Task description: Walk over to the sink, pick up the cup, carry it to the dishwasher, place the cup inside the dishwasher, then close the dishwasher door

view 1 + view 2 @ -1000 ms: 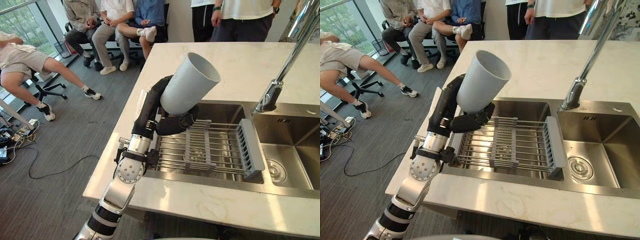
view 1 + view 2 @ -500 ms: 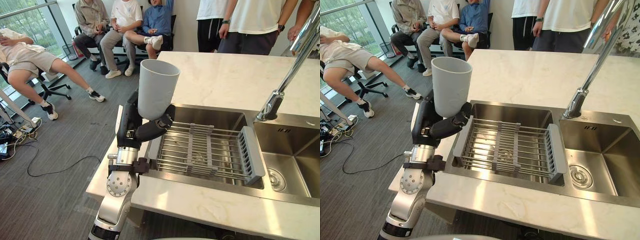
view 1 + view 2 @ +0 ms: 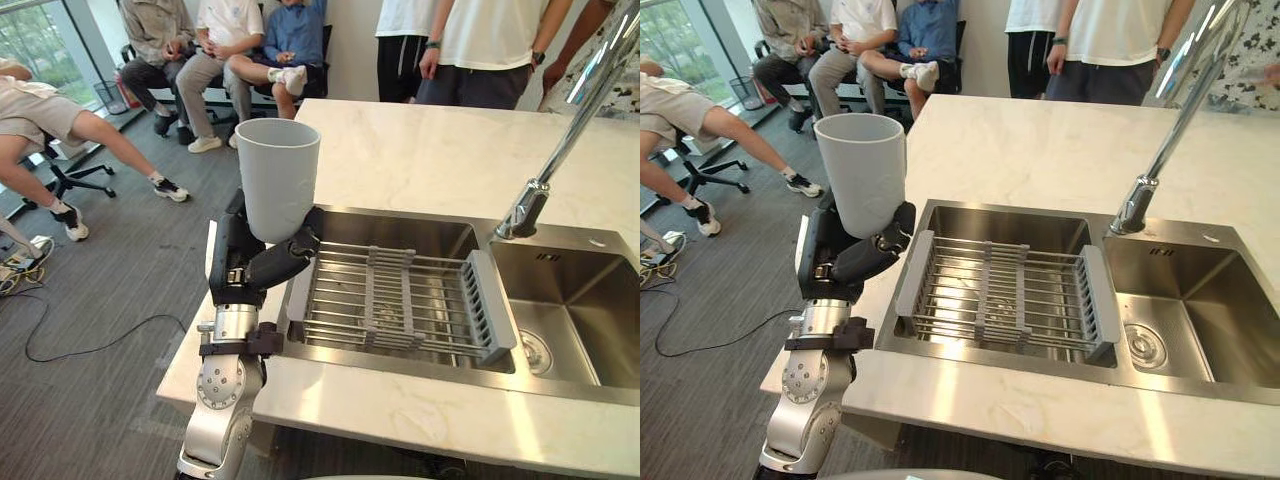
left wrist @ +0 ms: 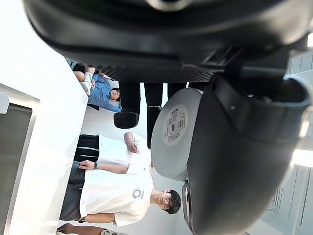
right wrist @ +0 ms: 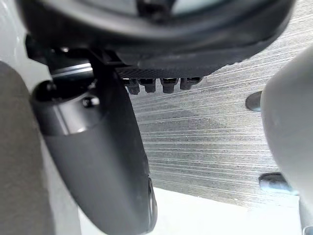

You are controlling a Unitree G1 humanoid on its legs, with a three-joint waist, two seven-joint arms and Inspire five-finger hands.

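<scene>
The grey cup (image 3: 279,178) stood upright, mouth up, in the left hand (image 3: 262,266) — dark fingers and thumb curled round its lower part — held in the air over the left edge of the pale surface (image 3: 450,150), just beside the sink (image 3: 400,225). A wire rack (image 3: 400,300) spanned the basin, the tap (image 3: 530,205) at its right. The right hand (image 5: 98,161) hung above the floor (image 5: 205,137) — fully open.

Pale grey cup (image 3: 279,175); black left hand (image 3: 252,266); silver sink (image 3: 432,233); white veined counter (image 3: 440,150).

Bright daylight from the window (image 3: 30,40) glints off the steel sink (image 3: 590,290).
</scene>
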